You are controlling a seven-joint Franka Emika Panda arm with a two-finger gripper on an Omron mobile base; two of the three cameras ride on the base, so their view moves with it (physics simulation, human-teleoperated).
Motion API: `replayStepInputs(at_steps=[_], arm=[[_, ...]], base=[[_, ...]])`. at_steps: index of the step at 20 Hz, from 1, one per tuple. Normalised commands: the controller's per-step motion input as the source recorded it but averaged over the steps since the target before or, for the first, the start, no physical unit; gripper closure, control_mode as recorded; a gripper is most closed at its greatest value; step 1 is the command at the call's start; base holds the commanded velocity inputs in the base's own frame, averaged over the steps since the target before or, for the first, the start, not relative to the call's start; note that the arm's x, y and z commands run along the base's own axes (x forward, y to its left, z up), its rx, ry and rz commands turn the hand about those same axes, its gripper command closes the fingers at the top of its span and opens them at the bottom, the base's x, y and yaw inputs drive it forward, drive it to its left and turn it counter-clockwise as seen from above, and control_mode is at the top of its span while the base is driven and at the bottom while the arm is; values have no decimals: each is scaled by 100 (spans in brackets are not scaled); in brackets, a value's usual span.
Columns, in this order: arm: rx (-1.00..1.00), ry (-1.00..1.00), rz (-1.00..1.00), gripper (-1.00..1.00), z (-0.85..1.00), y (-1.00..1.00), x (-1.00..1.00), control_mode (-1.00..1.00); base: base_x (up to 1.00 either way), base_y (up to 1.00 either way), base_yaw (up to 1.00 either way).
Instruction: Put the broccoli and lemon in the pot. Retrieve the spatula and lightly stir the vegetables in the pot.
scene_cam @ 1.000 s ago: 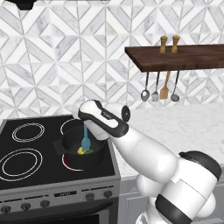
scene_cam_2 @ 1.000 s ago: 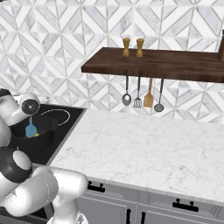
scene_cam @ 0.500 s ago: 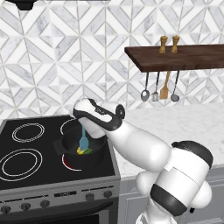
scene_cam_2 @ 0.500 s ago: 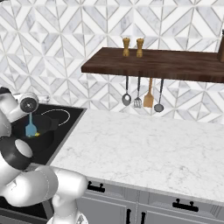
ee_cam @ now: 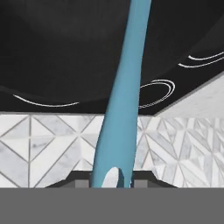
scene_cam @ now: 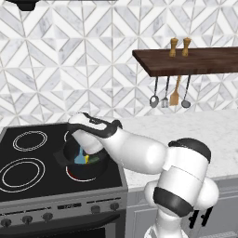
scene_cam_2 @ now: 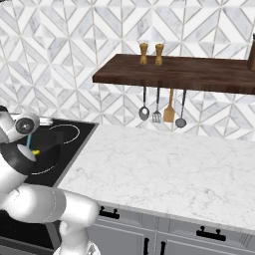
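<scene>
With the lemon (scene_cam: pixel 87 159) and broccoli (scene_cam: pixel 94 159) already in the pot (scene_cam: pixel 69 153) on the stove, the hand (scene_cam: pixel 82 145) grips the spatula (ee_cam: pixel 127 92), blade down inside, so only stirring remains.

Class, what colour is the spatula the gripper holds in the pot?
Teal-blue. The spatula shows best in the hand view, its handle running up from the gripper.
</scene>
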Motion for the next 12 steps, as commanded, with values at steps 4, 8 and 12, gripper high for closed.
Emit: replayStepInputs(at_steps=[4, 8, 12], arm=[[-1, 2, -4, 100, -7, 0, 0, -100], [0, 0, -3, 100, 0, 0, 0, -100], [0, 0, -3, 100, 0, -7, 0, -100]], base=[[0, 0, 0], [0, 0, 0], [0, 0, 0]])
